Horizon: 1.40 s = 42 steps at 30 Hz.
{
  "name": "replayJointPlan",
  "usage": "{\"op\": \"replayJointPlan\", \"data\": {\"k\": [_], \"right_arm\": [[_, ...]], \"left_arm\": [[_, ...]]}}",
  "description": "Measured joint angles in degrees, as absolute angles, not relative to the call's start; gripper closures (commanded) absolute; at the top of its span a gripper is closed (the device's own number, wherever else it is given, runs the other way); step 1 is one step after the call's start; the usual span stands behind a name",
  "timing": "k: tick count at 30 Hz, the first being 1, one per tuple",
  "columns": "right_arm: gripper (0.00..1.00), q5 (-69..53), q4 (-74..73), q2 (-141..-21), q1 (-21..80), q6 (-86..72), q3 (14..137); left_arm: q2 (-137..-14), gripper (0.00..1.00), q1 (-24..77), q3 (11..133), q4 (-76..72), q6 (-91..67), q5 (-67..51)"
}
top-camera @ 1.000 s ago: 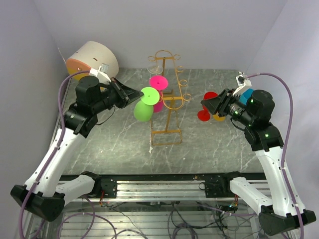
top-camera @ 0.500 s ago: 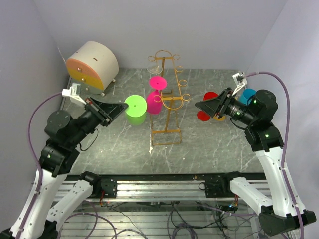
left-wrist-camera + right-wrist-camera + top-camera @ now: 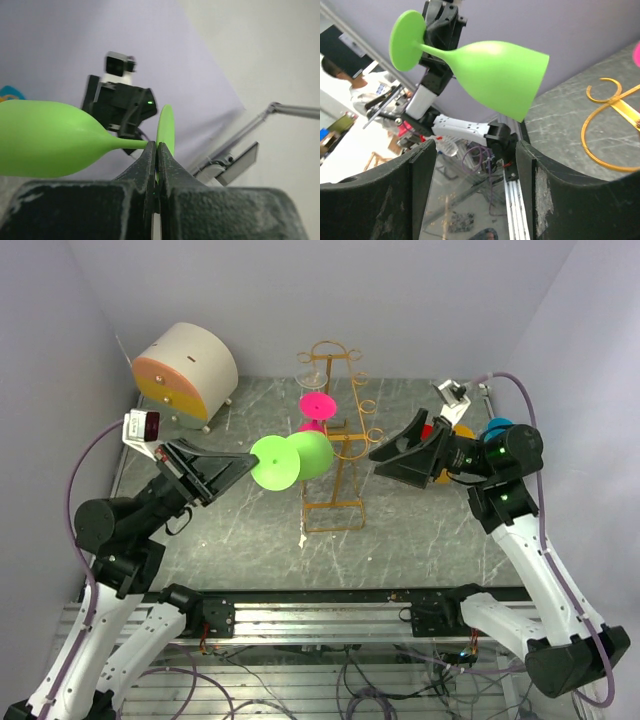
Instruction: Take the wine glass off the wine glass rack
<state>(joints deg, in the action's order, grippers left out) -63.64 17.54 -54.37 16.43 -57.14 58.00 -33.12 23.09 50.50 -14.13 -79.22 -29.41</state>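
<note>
Holding the green wine glass (image 3: 305, 453) by the rim of its round foot, the left gripper (image 3: 156, 150) is clenched tight. The glass lies on its side up in the air. Its cup points at the wine glass rack (image 3: 335, 505) and is well above it. From above I cannot tell if the cup touches the wires, but the right wrist view shows it hanging free. So I think the lifting-off step is nearly done. The right gripper (image 3: 388, 456) is spread wide, grasping nothing, and faces the cup from the other side. Next, the right gripper should close on the glass and the left let go without bumping the gold loops or the pink glass (image 3: 318, 406). Then the right arm can set the glass on the worktop (image 3: 230, 540).
</note>
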Motion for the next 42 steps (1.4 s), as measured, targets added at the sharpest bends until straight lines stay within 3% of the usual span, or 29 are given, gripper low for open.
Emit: {"op": "replayJointPlan", "data": {"k": [10,28,31,41,42], "right_arm": [[0.33,-63.3,25.8,-59.3,23.6,-59.5,59.6],[0.4,-60.8,54.3,-67.2,34.0,-72.7,61.4],[0.47,-60.3,55.9,-67.7,35.4,-73.1,61.8],[0.99,-59.1,57.3,-68.4,37.3,-72.6,62.7],[1.0,-59.2,56.7,-68.3,37.3,-72.1,62.8]], "left_arm": [[-33.3,0.93,23.1,50.5,-33.9,-87.5,-34.8],[-32.9,0.93,23.1,50.9,-37.5,-89.6,-35.3],[-32.8,0.93,23.1,50.9,-37.5,-89.6,-35.3],[-32.0,0.93,23.1,50.3,-37.8,-89.5,-35.2],[-32.0,0.93,23.1,50.2,-37.9,-89.5,-34.9]]}}
